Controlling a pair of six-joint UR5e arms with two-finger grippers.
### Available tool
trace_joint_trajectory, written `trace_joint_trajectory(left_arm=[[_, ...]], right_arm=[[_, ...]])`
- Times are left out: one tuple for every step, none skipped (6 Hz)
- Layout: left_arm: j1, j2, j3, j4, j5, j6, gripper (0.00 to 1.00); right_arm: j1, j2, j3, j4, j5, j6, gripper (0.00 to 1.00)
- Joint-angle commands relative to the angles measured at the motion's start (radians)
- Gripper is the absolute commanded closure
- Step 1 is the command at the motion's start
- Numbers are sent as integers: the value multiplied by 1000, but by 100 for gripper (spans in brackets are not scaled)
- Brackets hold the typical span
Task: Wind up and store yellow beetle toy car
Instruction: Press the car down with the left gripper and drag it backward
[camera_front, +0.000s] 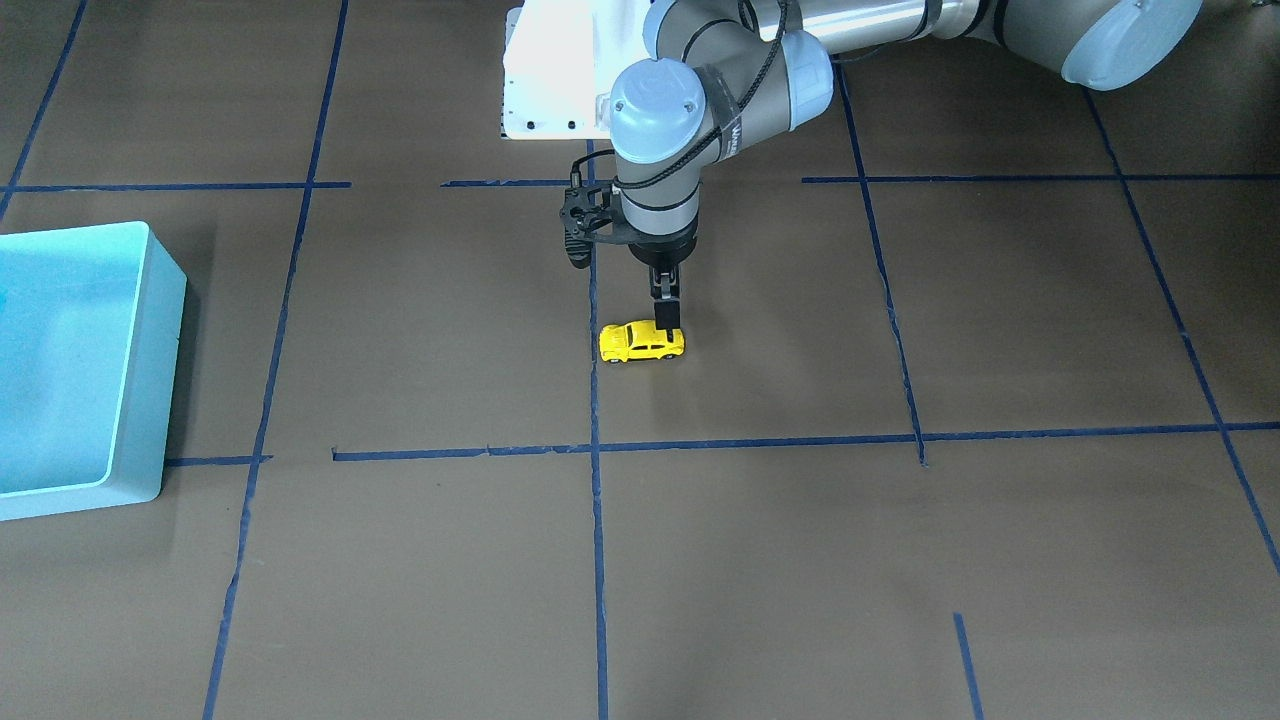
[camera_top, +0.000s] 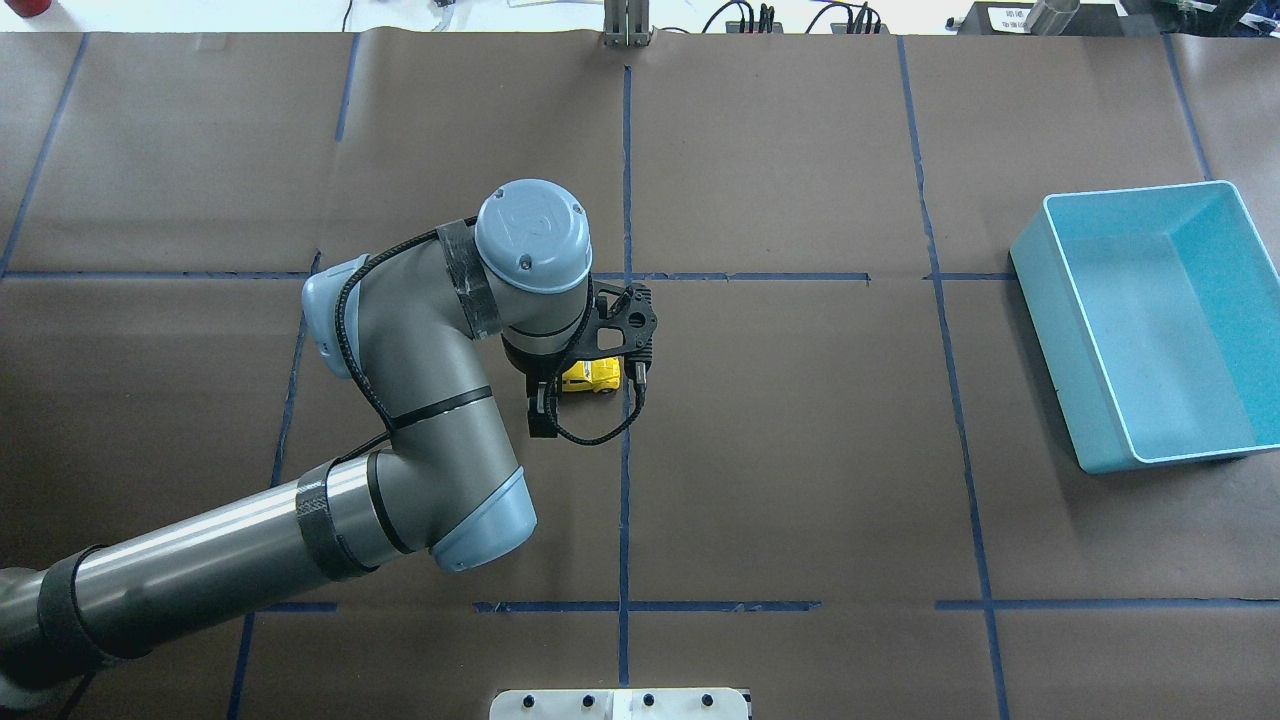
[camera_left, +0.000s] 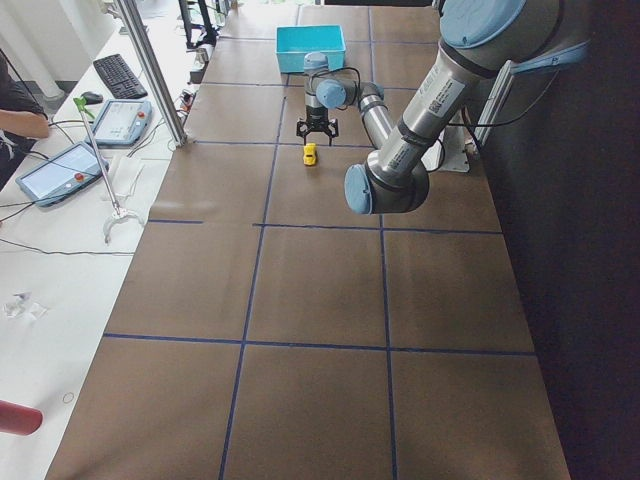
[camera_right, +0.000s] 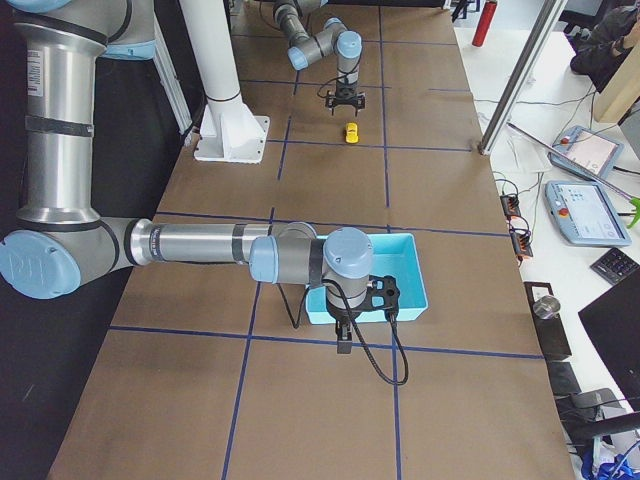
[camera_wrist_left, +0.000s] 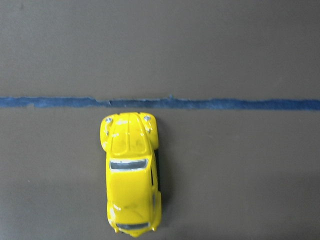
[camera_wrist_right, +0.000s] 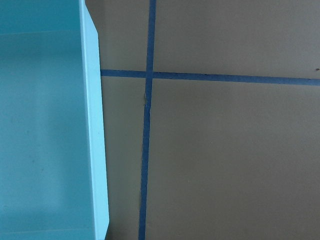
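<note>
The yellow beetle toy car (camera_front: 642, 342) stands on its wheels on the brown table, just beside a blue tape line. It also shows in the overhead view (camera_top: 592, 375) and fills the lower middle of the left wrist view (camera_wrist_left: 131, 180). My left gripper (camera_front: 667, 322) points straight down at the car's end. Its fingers are fully open and hold nothing. The tips do not touch the car. My right gripper (camera_right: 343, 340) hangs next to the turquoise bin (camera_right: 415, 300). It shows only in the exterior right view, so I cannot tell its state.
The turquoise bin (camera_top: 1040, 270) stands at the table's right side in the overhead view, and nothing shows inside it. Its wall shows in the right wrist view (camera_wrist_right: 95, 150). Blue tape lines (camera_front: 596, 500) grid the brown paper. A white robot base (camera_front: 550, 70) stands behind the car.
</note>
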Motion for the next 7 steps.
trace_joint_trajectory(left_arm=[[8,-10,57,-107,7,-56,0],[5,-13,60,-111,7,-60,0],[-9,-21,63,-127,7,-59,0],[-10,-54,129,-155,40,-60,0],[-13,-88,187,-175,42,-60,0],[-15,-102,223,-177,42,-51,0],[-14,-120,258,-177,34,-50,0]], right_arm=[[12,-3,3,0,3,-1,0],[12,-3,3,0,0,-1,0],[12,-3,1,0,-3,-3,0],[12,-3,1,0,-2,-4,0],[10,-3,1,0,1,-6,0],[12,-3,1,0,1,-4,0],[12,-3,1,0,0,-6,0]])
